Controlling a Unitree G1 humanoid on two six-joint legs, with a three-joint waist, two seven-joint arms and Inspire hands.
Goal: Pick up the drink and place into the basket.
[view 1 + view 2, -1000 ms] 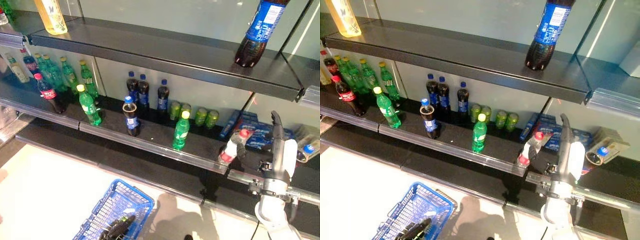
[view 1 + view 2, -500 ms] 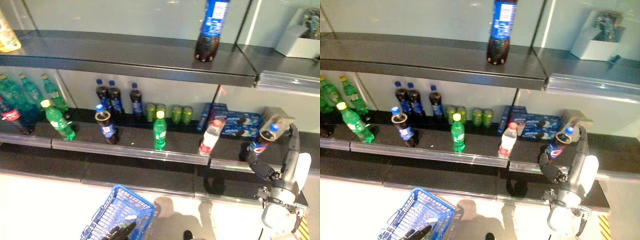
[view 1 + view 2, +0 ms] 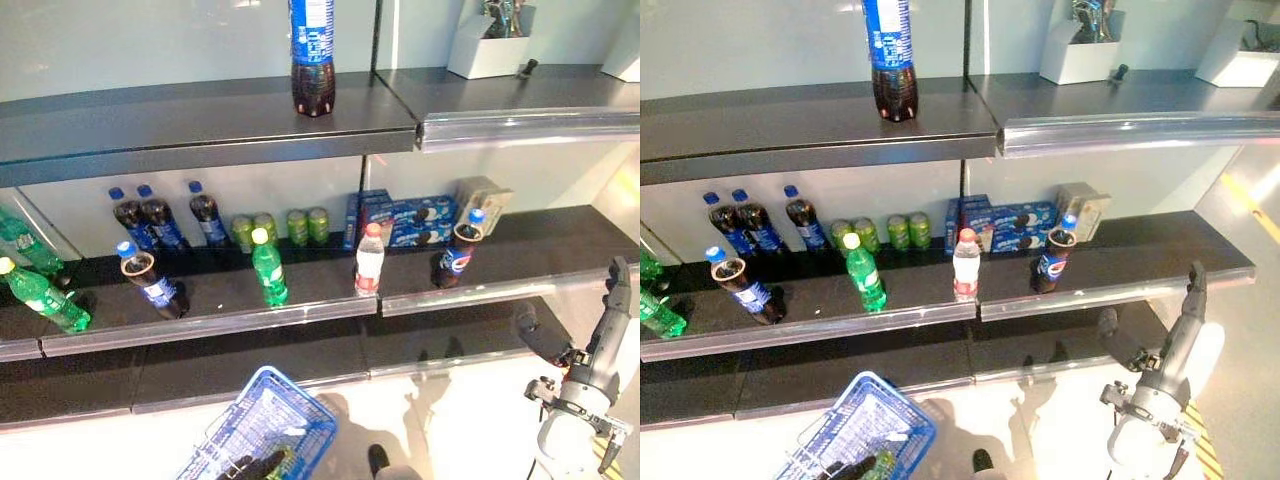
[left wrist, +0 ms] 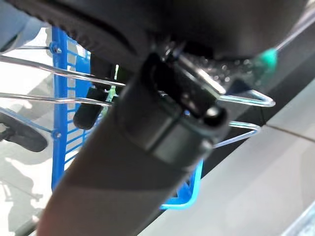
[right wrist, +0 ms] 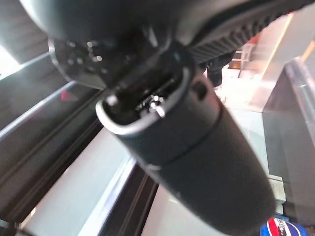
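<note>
The right hand (image 3: 545, 340) hangs low at the right, in front of the bottom shelf (image 3: 300, 350), and it holds nothing. Its fingers point out toward the shelving, loosely extended and apart from every bottle. Its own wrist view is filled by the thumb up close, so the finger spread cannot be read there.

The left hand (image 3: 250, 466) sits at the near edge, at the blue basket (image 3: 300, 410). Dark fingers show at the basket's wire handle (image 4: 64, 78), closed around it.

On the middle shelf (image 3: 210, 320), a cola bottle with a blue cap (image 3: 455, 250) leans at the right, just past the shelf join. It is the drink closest to the right hand, yet well apart from it. Left of it stands a clear bottle with a red cap (image 3: 369, 260), upright. Further left is a green bottle with a yellow cap (image 3: 268, 268), also upright. A tilted cola bottle (image 3: 150, 282) comes next, and another green bottle (image 3: 40, 297) lies tilted at the far left.

Behind them, 3 dark bottles (image 3: 160, 215) line the back wall, then green cans (image 3: 280, 227), then blue boxes (image 3: 400, 215).

On the top shelf (image 3: 200, 120) stands 1 large cola bottle (image 3: 312, 55). A white holder (image 3: 490, 45) sits up there to the right.
</note>
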